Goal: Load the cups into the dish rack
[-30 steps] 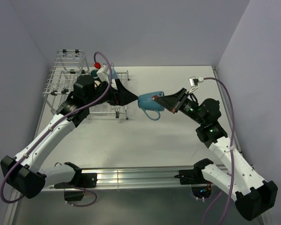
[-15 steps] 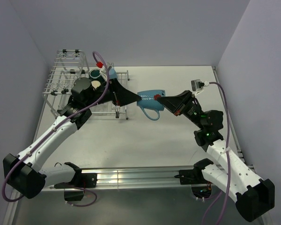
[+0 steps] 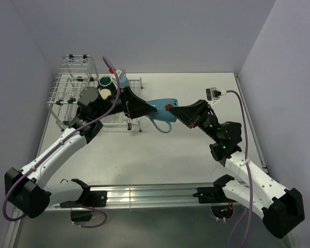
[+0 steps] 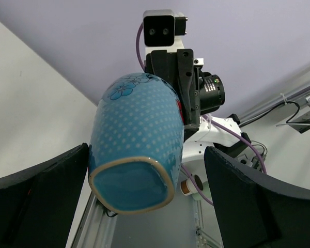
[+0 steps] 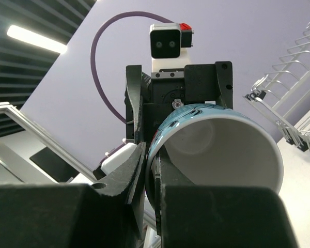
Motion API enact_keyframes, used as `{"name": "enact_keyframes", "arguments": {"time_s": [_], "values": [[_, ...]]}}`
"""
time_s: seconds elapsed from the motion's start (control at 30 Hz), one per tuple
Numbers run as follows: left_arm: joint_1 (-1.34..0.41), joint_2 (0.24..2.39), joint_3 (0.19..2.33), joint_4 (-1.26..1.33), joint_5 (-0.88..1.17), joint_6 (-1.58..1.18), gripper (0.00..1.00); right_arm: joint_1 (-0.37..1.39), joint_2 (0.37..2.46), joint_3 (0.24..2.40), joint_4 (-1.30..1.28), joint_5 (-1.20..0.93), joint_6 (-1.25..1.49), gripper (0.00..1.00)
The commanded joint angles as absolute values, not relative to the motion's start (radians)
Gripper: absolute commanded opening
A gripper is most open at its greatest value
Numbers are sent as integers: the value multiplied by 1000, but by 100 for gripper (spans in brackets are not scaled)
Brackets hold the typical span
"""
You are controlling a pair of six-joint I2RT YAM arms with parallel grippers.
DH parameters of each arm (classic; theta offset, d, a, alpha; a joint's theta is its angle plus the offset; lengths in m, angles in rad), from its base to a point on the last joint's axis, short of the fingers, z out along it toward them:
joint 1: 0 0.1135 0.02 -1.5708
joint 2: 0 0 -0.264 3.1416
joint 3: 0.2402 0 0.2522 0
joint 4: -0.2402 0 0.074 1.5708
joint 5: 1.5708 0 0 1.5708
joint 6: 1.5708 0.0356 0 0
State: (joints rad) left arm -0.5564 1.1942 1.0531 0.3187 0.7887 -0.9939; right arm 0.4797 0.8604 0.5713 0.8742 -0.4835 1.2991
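While the right gripper pinches the blue mug by its rim, the mug hangs on its side in the air above the table, just right of the dish rack, between the two arms. Left gripper is spread as wide as it goes, straddling the mug's base end, gripping nothing.

Top view only: handle points toward the near edge. Dark teal mug and cream mug sit in the rack.

Left wrist view only: mug base faces that camera, with a dotted blue wall and a flower print. One finger looks right against the wall, can't tell if it touches. The other stands clear of it.

Right wrist view only: white inside of the mug. Jaws are nearly closed on the wall at the rim, one finger outside and the other inside the mouth
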Motion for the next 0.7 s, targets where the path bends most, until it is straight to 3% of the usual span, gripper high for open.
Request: {"name": "enact_keyframes", "arguments": {"time_s": [0.0, 0.47, 0.57, 0.6, 0.67], "values": [[-569, 1192, 1054, 390, 818, -1015, 99, 506, 856, 646, 953, -423, 1250, 0], [-594, 1204, 1052, 390, 805, -1015, 95, 561, 873, 677, 905, -376, 1149, 0], [-597, 1207, 1049, 416, 816, -1032, 75, 565, 882, 670, 920, -376, 1152, 0], [-598, 1209, 1046, 422, 819, -1040, 63, 568, 887, 669, 923, -376, 1152, 0], [-600, 1207, 1045, 426, 821, -1042, 56, 571, 891, 669, 930, -376, 1152, 0]]}}
